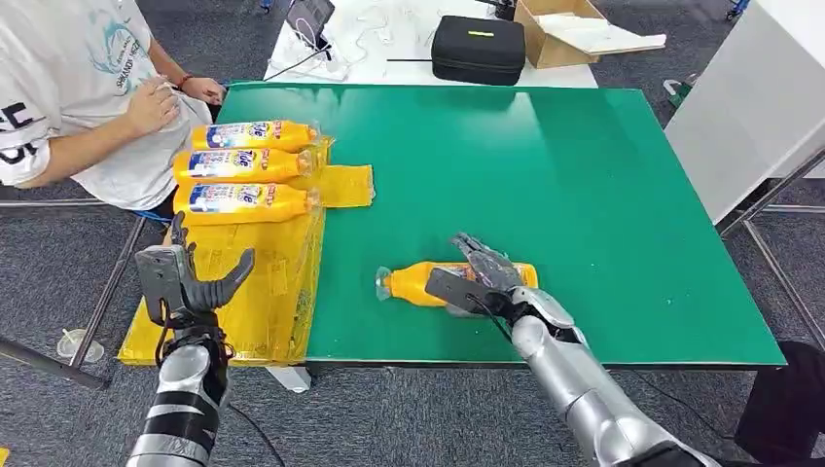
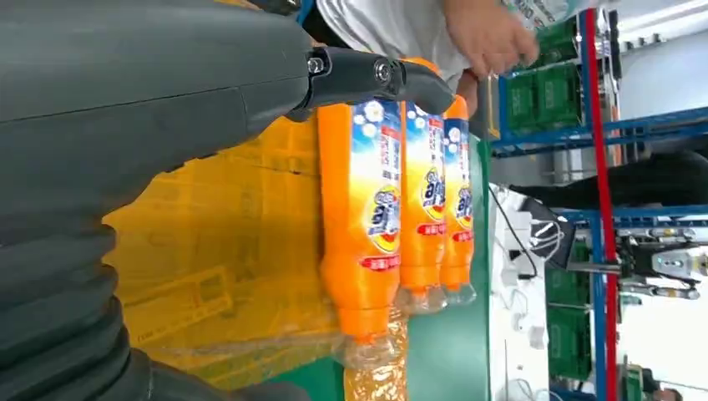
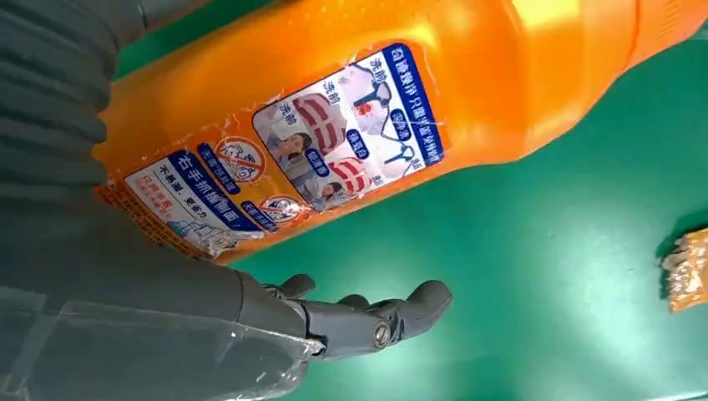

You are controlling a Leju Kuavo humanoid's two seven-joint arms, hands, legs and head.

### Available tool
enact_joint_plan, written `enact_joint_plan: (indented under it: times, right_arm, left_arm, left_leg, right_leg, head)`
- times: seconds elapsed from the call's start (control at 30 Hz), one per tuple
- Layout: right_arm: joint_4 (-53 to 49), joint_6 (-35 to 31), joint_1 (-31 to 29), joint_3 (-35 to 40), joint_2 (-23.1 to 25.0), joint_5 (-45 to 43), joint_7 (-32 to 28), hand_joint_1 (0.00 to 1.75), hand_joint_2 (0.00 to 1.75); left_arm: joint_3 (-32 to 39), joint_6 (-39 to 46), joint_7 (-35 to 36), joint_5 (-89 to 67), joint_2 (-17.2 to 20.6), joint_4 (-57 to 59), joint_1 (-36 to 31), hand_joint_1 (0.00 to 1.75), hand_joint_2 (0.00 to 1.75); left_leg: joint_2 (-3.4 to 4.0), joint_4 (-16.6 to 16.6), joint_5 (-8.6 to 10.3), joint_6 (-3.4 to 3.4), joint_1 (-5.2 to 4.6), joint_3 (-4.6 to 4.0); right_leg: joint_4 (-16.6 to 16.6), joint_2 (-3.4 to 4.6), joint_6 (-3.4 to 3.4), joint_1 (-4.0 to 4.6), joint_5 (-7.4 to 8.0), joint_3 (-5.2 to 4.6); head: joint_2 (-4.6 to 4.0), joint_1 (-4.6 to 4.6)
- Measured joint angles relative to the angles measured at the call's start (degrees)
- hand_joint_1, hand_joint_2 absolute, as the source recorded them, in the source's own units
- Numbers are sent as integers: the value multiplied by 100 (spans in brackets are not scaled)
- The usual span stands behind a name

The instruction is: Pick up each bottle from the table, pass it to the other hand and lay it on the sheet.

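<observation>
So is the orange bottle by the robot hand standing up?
No, the orange plastic bottle lies sideways on the green table.

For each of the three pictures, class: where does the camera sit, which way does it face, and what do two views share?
Head view: high on the body, facing down at the green table; shows both arms, left hand and right hand.
Left wrist view: behind the left hand, facing three bottles on the yellow sheet.
Right wrist view: behind the right hand, facing the lone bottle.
Shared: head and left wrist views show the three bottles.
</observation>
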Motion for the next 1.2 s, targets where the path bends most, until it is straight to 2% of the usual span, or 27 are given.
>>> enact_joint_plan:
  times: [0.37, 0.63, 0.67, 0.7, 0.73, 0.77, 0.8, 0.83, 1.2]
  right_arm:
    - [173, 105, -165, 249, -164, -133, 18, 0, 175]
    - [234, 686, -417, 708, -536, -280, 92, 0, 175]
    - [234, 767, -455, 775, -586, -282, 105, 5, 175]
    - [236, 837, -494, 846, -636, -282, 135, 28, 175]
    - [245, 912, -540, 916, -673, -282, 158, 131, 175]
    - [264, 990, -591, 998, -710, -282, 183, 140, 175]
    - [292, 1057, -639, 1079, -743, -290, 199, 140, 175]
    - [314, 1091, -682, 1145, -767, -314, 199, 169, 175]
    - [559, 1206, -934, 1716, -905, -568, 203, 175, 175]
  left_arm:
    - [26, -2, 15, 24, 4, 210, -67, 0, 175]
    - [55, -57, 53, 140, 20, 455, -164, 0, 175]
    - [57, -68, 66, 166, 26, 485, -171, 0, 175]
    - [57, -74, 77, 184, 31, 520, -177, 0, 175]
    - [59, -103, 85, 221, 35, 551, -184, 0, 175]
    - [63, -129, 94, 225, 37, 586, -191, 0, 175]
    - [66, -150, 107, 236, 39, 618, -201, 0, 175]
    - [68, -177, 116, 247, 39, 642, -208, 0, 175]
    - [74, -271, 155, 402, 39, 859, -305, 0, 175]
  left_leg:
    - [-2, 0, 0, 0, 0, 7]
    - [-3, 1, -1, 1, -1, 25]
    - [-3, 1, -1, 1, -1, 28]
    - [-3, 1, -1, 1, -1, 29]
    - [-3, 1, -1, 1, -1, 31]
    - [-3, 1, 0, 1, -1, 31]
    - [-3, 1, 0, 0, 0, 32]
    - [-3, 1, 0, 0, 0, 34]
    - [-3, 1, -1, 1, -1, 48]
  right_leg:
    - [0, -1, 0, 0, 0, 8]
    - [-1, -1, 0, -1, 0, 28]
    - [-1, -1, 0, -1, 0, 30]
    - [-1, -1, 0, -1, 0, 31]
    - [-1, -1, 0, -1, 0, 32]
    - [-1, -1, 0, -1, 0, 32]
    - [-1, -1, 0, 0, 0, 32]
    - [-1, -1, 0, 0, 0, 33]
    - [-2, -1, 0, -1, -1, 47]
  head:
    - [0, 0]
    - [0, 0]
    - [0, -2]
    - [0, 0]
    - [0, -2]
    - [0, -2]
    - [0, 0]
    - [2, 0]
    - [0, -2]
